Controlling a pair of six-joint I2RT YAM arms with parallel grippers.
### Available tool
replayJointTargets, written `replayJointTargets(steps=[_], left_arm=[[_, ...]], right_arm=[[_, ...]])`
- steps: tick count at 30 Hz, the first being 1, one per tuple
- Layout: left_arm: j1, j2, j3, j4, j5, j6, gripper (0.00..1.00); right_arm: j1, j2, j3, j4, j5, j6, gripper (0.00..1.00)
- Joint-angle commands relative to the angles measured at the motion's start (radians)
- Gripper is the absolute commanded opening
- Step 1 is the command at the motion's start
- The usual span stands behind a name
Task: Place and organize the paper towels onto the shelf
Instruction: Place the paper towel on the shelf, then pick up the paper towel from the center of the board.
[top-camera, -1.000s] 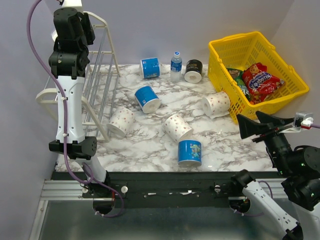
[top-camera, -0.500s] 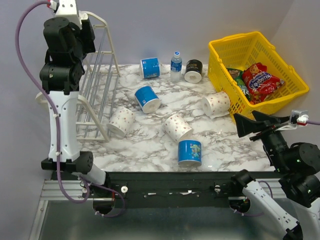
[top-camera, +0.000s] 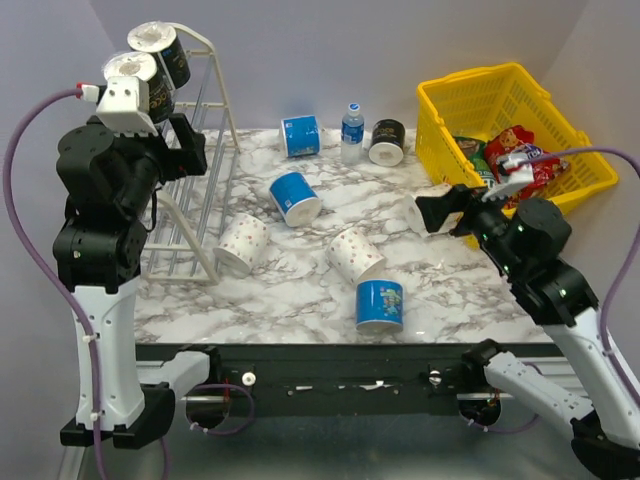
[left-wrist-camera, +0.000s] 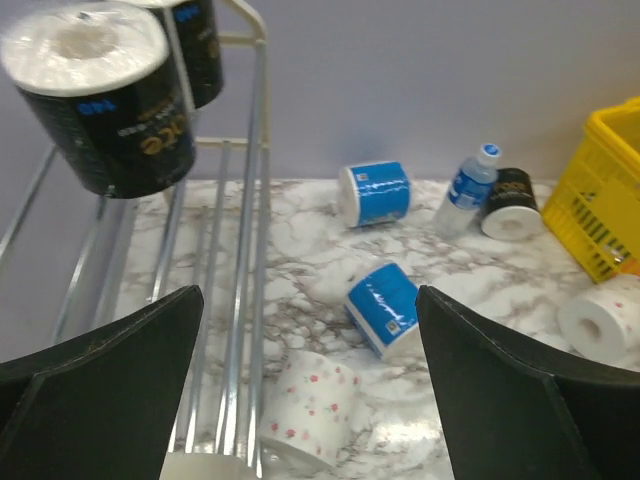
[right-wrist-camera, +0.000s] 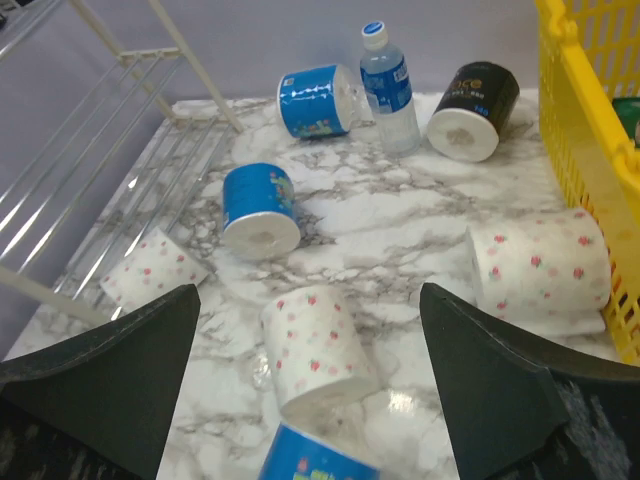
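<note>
Two black paper towels (left-wrist-camera: 100, 95) were set atop the shelf (top-camera: 197, 170); seven were left on the worktop (top-camera: 300, 285); left claw (left-wrist-camera: 307, 300) and right claw (right-wrist-camera: 308, 292) were spread wide, empty.

**Paper-towel rolls:** nine in total, three of each wrapping.
- **Black, three:** rear shelf roll (top-camera: 166, 52), front shelf roll (top-camera: 133, 68), loose black roll (top-camera: 387, 141).
- **Blue, three:** rear blue roll (top-camera: 300, 135), middle blue roll (top-camera: 294, 197), front blue roll (top-camera: 379, 305).
- **White with reddish dots, three:** left dotted roll (top-camera: 241, 243), centre dotted roll (top-camera: 355, 254), right dotted roll (right-wrist-camera: 540, 270).

**White wire shelf** (top-camera: 224, 100): one.

**Clear water bottle** (top-camera: 352, 130): one.

**Yellow shopping basket** (top-camera: 480, 80): one. It holds at least two snack packets, a red packet (top-camera: 520, 160) and a green packet (top-camera: 478, 168); any further packets cannot be counted.
</note>
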Motion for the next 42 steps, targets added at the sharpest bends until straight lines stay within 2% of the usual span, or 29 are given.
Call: replayJointTargets(steps=[1,2,3,5,6,7,9,12,19,23,27,30,38,42], left_arm=[[-0.019,-0.079,-0.089,0.027,0.284,-0.080,0.99],[-0.031,-0.095,-0.111,0.046,0.313,-0.088,0.99],[-0.066,-0.109,-0.152,0.057,0.315,-0.092,0.99],[-0.097,-0.145,-0.181,0.068,0.315,-0.100,0.99],[-0.120,-0.156,-0.209,0.068,0.318,-0.100,0.99],[-0.128,-0.179,-0.220,0.067,0.318,-0.103,0.99],[-0.146,-0.207,-0.261,0.071,0.309,-0.104,0.99],[-0.188,-0.260,-0.304,0.091,0.263,-0.120,0.99],[-0.208,-0.308,-0.352,0.109,0.307,-0.163,0.99],[-0.208,-0.310,-0.364,0.111,0.304,-0.164,0.99],[-0.208,-0.304,-0.341,0.109,0.280,-0.166,0.99],[-0.208,-0.293,-0.340,0.119,0.297,-0.177,0.99],[-0.208,-0.284,-0.314,0.126,0.255,-0.167,0.99],[-0.211,-0.281,-0.309,0.119,0.261,-0.170,0.99]], right_arm=[[0.001,0.183,0.084,0.177,0.136,-0.232,1.00],[0.001,0.279,0.104,0.210,0.153,-0.295,1.00],[0.001,0.322,0.101,0.322,0.173,-0.370,1.00],[-0.001,0.454,0.077,0.451,0.202,-0.586,1.00],[-0.002,0.499,0.061,0.581,0.201,-0.662,1.00],[-0.010,0.557,0.067,0.614,0.198,-0.799,1.00],[-0.024,0.708,0.118,0.674,0.207,-0.889,1.00],[-0.063,0.859,0.182,0.674,0.178,-0.971,1.00],[-0.108,1.117,0.256,0.755,0.040,-1.246,1.00],[-0.128,1.249,0.352,0.790,0.049,-1.299,0.97],[-0.142,1.347,0.380,0.899,0.052,-1.377,0.96],[-0.154,1.413,0.423,0.919,0.055,-1.412,0.96],[-0.182,1.534,0.503,0.982,0.043,-1.514,0.93],[-0.188,1.582,0.515,1.073,0.015,-1.554,0.92]])
